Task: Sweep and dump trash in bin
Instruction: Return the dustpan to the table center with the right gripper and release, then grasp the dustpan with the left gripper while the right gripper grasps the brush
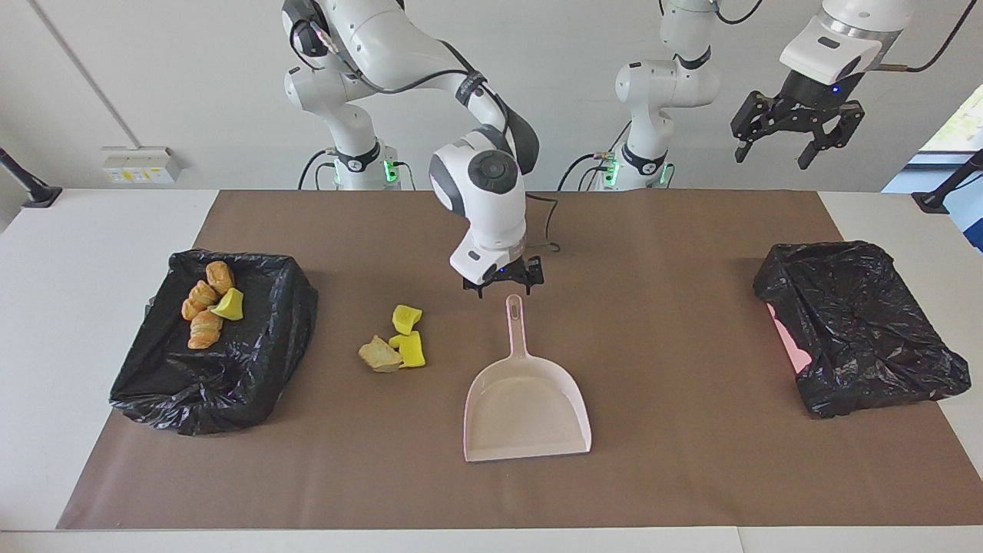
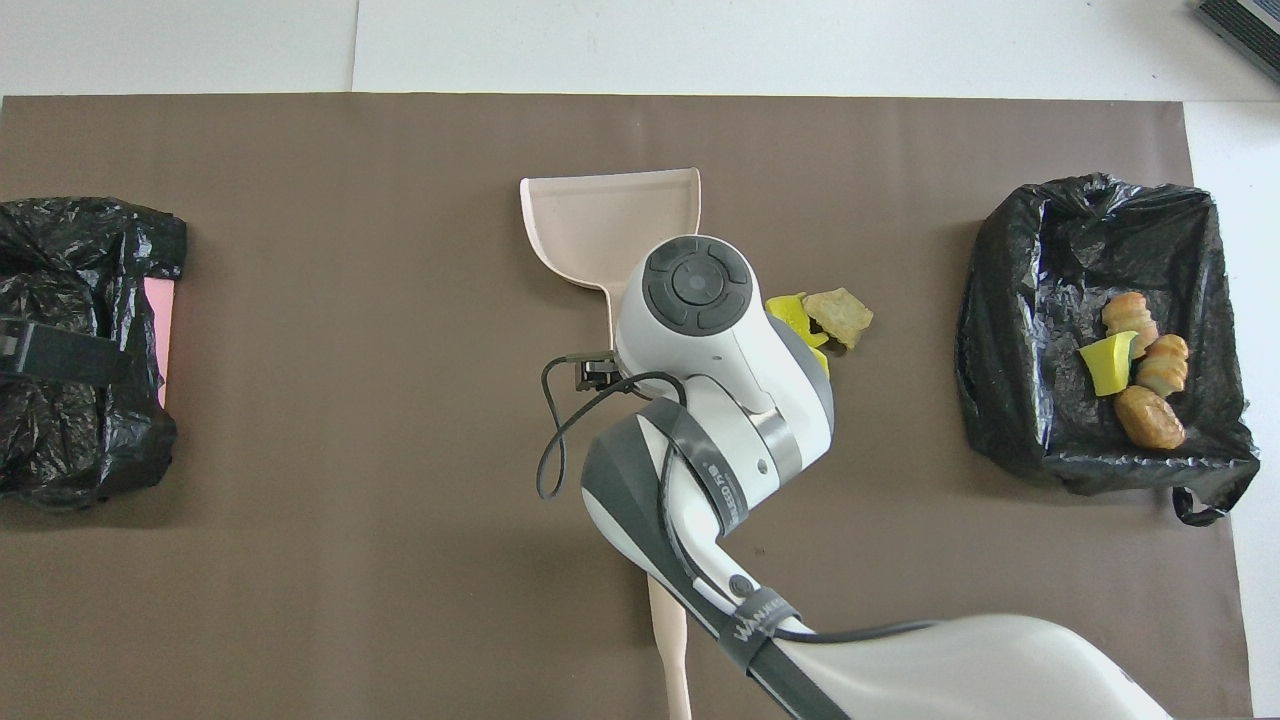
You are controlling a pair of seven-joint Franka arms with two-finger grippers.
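Right gripper [image 1: 503,286], fingers seemingly parted, hovers over the smooth pink dustpan [image 1: 527,407]'s slender handle.

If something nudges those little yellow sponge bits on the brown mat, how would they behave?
The bright yellow sponge bits look small and foamy, so probably very light and easily pushed. Their blocky, wedge-like shapes suggest sliding or tumbling rather than rolling. They touch the pale bread chunk, which would likely shift too.

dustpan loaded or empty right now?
Empty. The dustpan lies flat on the mat with its tray bare; the loose trash sits on the mat beside it, toward the right arm's end. The right gripper is over its handle tip.
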